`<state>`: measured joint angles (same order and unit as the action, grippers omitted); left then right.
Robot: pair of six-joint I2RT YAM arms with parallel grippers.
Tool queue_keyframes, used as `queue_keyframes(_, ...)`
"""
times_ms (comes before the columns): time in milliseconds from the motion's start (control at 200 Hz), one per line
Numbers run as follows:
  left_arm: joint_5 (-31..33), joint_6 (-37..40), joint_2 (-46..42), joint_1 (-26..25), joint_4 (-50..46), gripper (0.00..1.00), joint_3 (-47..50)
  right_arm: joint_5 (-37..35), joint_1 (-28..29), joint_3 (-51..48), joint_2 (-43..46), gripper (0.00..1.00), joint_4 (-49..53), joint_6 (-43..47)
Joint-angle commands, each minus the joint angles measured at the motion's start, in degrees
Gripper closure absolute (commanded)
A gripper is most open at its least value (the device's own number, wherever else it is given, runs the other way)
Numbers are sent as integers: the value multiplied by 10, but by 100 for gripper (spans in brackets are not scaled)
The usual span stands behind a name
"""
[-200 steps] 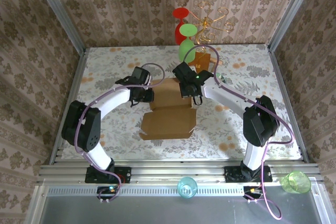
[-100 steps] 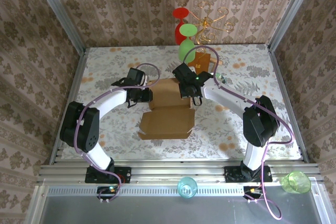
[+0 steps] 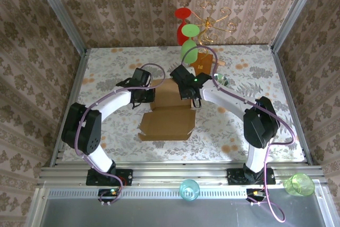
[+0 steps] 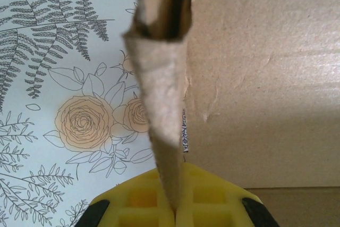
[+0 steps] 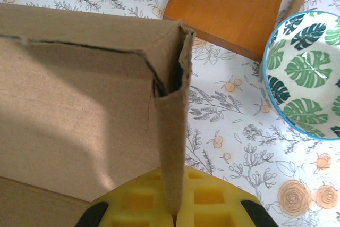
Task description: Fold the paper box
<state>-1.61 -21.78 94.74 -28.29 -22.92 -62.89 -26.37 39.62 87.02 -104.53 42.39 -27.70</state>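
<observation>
Top external view: the paper box (image 3: 167, 125) lies mid-table on the floral tablecloth (image 3: 106, 67), between the two arms. Its near panel lies flat and open, and its far panel sits behind it, where both wrists meet it.
Left gripper (image 4: 174, 201): pressed together on the box's left flap (image 4: 159, 94), with the cardboard edge pinched between the yellow pads (image 4: 138, 200).
Left flap: stands upright and narrow, doubled over into a hollow fold at its far end. The flat brown panel lies just to its right, the cloth to its left.
Right gripper (image 5: 174, 208): clamped the same way on the box's right flap (image 5: 172, 126) — a thin upright strip gripped between its pads.
Right flap: raised at the box's far right corner, where it meets the back wall. A torn, ragged seam runs along that wall's top edge.
Orange-brown board (image 5: 231, 3): flat on the cloth just beyond that corner, apart from the box.
Leaf-patterned bowl (image 5: 308, 73): on the cloth to the right of the board, well clear of the box.
Back of table: a red goblet (image 3: 183, 17), a green goblet (image 3: 188, 46) and a gold wire stand (image 3: 215, 19).
Near rail: a teal cup (image 3: 189, 188) and a green cup (image 3: 299, 183) — both in front of the arm bases.
</observation>
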Motion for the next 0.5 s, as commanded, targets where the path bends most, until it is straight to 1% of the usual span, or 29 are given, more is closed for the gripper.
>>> queue_keyframes(0, 83, -11, -16, 0, -47, 100, -16, -82, -1, 14, -10, 100, 59, -9)
queue_keyframes(140, 89, -10, -22, -2, -52, 100, -24, -89, 4, 19, -17, 100, 59, -3)
queue_keyframes(345, 82, -10, -25, -2, -53, 100, -33, -74, 4, 16, -13, 100, 47, -5)
queue_keyframes(495, 67, -11, -27, 0, -50, 100, -31, -61, 3, -2, 4, 100, 17, -5)
